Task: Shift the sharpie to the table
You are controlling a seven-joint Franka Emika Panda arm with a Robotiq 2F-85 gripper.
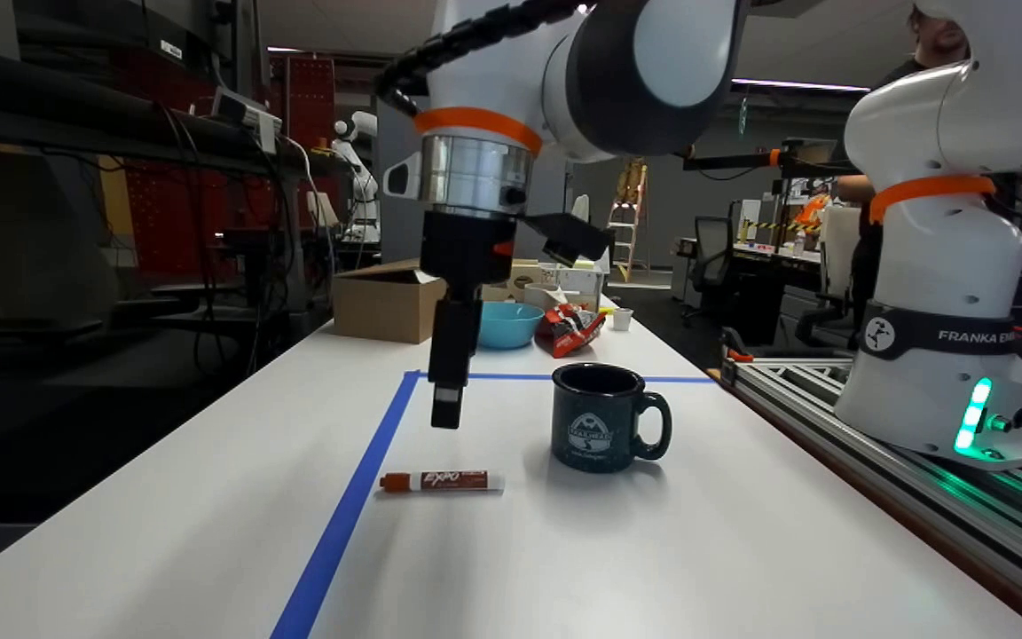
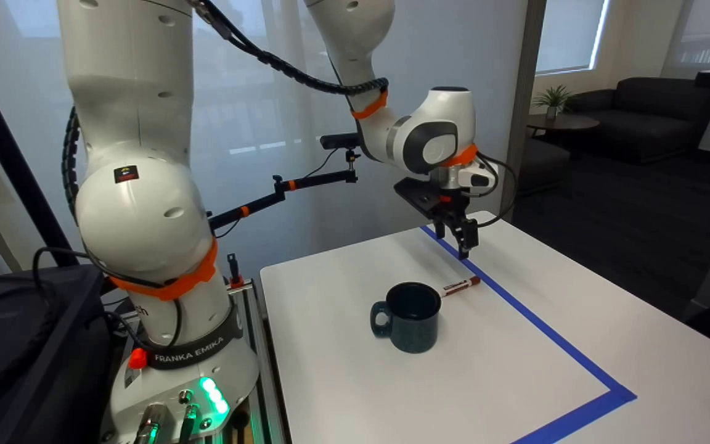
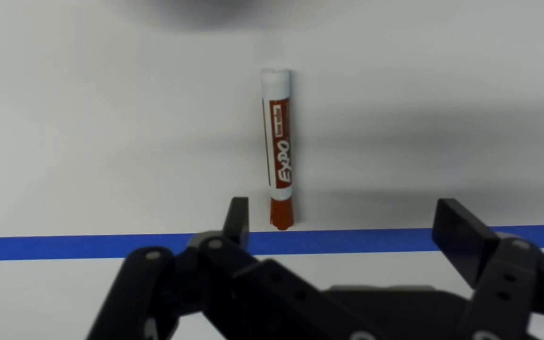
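In the wrist view we are finding a fingertip (image 3: 237,219) hanging at nine o'clock, the sharpie (image 3: 279,151) lying on the table (image 3: 371,165) at ten o'clock from the empty, wide-gaping gripper (image 3: 345,212). Closing off-centre, we are probably risking rolling it; reaching too far, bumping the mug (image 1: 586,413), sitting at the sharpie's two o'clock in an exterior view.

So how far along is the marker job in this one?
Looks done: the marker lies on the white table. In hand: nothing; the fingers hang open and empty above the tabletop. Left: perhaps only withdrawing, unless a different spot is meant.
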